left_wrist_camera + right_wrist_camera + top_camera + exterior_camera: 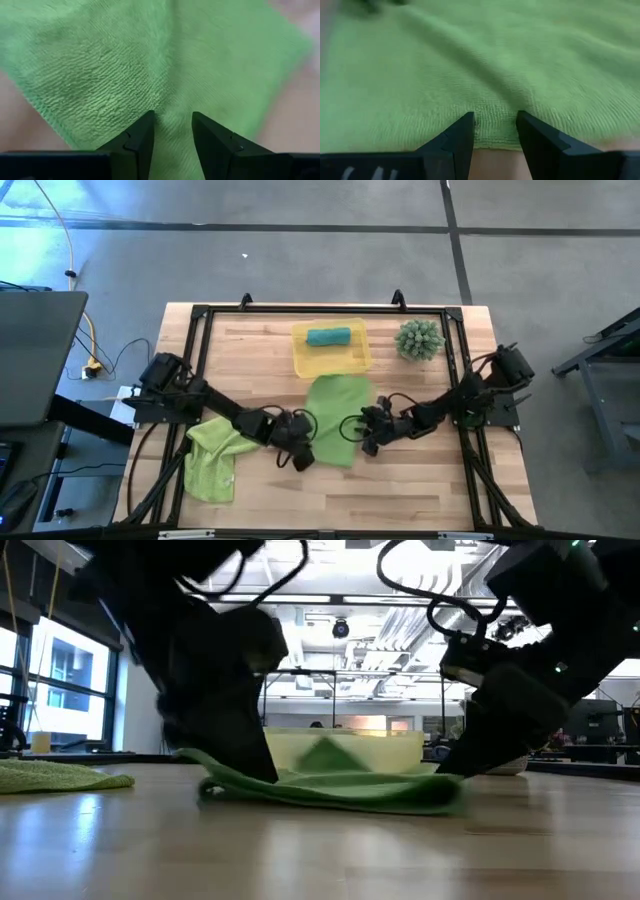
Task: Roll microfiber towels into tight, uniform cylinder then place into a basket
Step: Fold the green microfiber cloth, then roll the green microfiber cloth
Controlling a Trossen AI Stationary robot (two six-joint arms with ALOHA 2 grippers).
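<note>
A lime-green towel [336, 416] lies spread flat on the wooden table, just on the near side of the yellow basket [357, 362]. A rolled teal towel [328, 336] lies in the basket. A second lime-green towel [213, 457] lies crumpled at the near left. My left gripper [303, 446] is at the spread towel's left edge and my right gripper [360, 432] is at its right edge. Each is part open at that towel. In the low view the towel [340, 790] lies low between the two grippers. My left gripper has a raised ridge of the towel [170, 117] between its two fingers, near the left edge. It comes slanting down from the table's left. The cloth beyond lies on the table. How many layers it has does not show. My right gripper has the towel's hemmed right edge [495, 137] between its two fingers, slanting down from the table's right. The cloth puckers slightly at the fingers. The rest of the towel lies on the table, loosely rippled.
A spiky green ball-shaped plant [419, 340] stands at the far right, beside the basket. A black frame [203, 320] runs along the table's edges. Bare wood shows along the near edge [400, 490].
</note>
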